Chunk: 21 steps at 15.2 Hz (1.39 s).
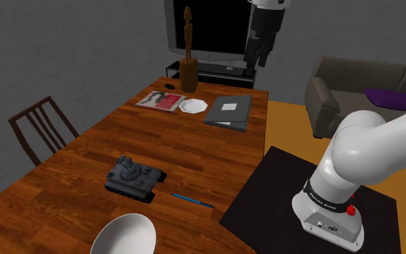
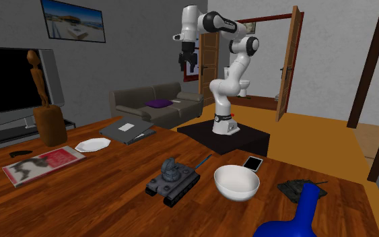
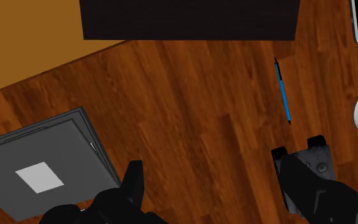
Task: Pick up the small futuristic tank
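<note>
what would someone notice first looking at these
The white arm rears high over the wooden table, its open black pincer hanging in front of the dark television screen. Mid-table sits a grey toy tank, with a blue pen and a white bowl close by. A tall wooden figurine stands at the table's far end.
</note>
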Motion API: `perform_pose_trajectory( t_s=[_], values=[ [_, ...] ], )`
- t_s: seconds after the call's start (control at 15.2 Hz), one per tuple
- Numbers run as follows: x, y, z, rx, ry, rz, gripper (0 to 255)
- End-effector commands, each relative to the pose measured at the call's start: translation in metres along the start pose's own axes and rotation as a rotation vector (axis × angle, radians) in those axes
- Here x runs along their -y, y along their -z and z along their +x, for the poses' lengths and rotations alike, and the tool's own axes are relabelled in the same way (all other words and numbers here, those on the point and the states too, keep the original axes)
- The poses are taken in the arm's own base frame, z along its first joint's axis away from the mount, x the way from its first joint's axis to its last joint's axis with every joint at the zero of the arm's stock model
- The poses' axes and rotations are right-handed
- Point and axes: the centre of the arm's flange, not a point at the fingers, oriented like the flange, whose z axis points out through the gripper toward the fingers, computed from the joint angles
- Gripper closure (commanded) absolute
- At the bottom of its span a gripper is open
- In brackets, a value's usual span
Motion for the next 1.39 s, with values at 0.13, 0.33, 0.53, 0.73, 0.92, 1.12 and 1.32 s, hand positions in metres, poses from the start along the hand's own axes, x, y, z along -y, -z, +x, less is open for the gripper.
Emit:
perform_pose_trajectory(
  t_s=[0.13, 0.33, 0.53, 0.73, 0.92, 1.12, 1.32],
  values=[
    [0.016, -0.015, 0.014, 0.000, -0.001, 0.002, 0],
    [0.040, -0.038, 0.035, 0.000, -0.001, 0.006, 0],
    [0.064, -0.061, 0.056, 0.000, -0.002, 0.009, 0],
    [0.087, -0.084, 0.077, 0.000, -0.003, 0.012, 0],
    [0.111, -0.107, 0.099, 0.000, -0.004, 0.016, 0],
    [0.135, -0.130, 0.120, 0.000, -0.005, 0.019, 0],
    [0.160, -0.152, 0.141, 0.000, -0.006, 0.022, 0]
  ],
)
